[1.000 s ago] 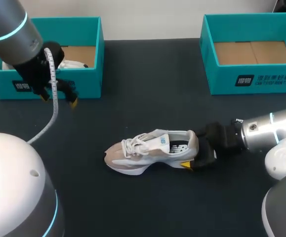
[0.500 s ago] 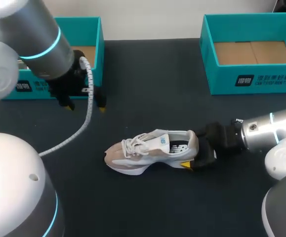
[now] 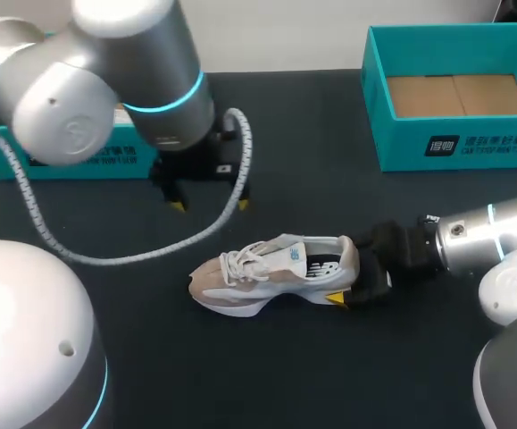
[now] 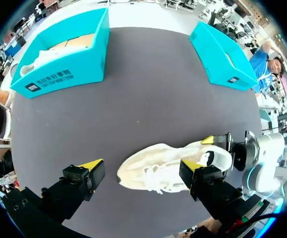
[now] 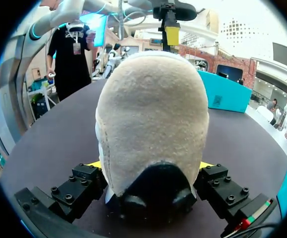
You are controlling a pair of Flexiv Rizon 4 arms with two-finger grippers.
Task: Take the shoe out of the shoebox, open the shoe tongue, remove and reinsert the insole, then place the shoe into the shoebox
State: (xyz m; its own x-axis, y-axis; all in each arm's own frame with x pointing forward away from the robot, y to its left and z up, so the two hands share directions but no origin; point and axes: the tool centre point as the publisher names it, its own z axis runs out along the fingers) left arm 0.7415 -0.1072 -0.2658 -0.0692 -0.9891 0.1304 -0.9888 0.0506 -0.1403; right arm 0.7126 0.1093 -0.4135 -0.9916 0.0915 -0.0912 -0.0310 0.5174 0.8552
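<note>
Swung in from the left shoebox (image 4: 64, 74), my left tool (image 3: 210, 205) hangs spread; right tool (image 3: 349, 272) pinches the shoe (image 3: 267, 273) at its heel.

Setting: robot lab, manipulation test station.
Evidence:
- One dark matte counter (image 3: 312, 134).
- Two silver arms with glowing cyan rings, the left (image 3: 106, 89) entering from 10 o'clock and the right (image 3: 490, 237) from 3 o'clock.
- White coiled cable (image 3: 115, 259) hanging off the left arm.
- Two matching teal shoeboxes, at 10 o'clock (image 4: 64, 79) and 2 o'clock (image 3: 459, 147).
- One shoe (image 3: 271, 273) at centre.
</note>
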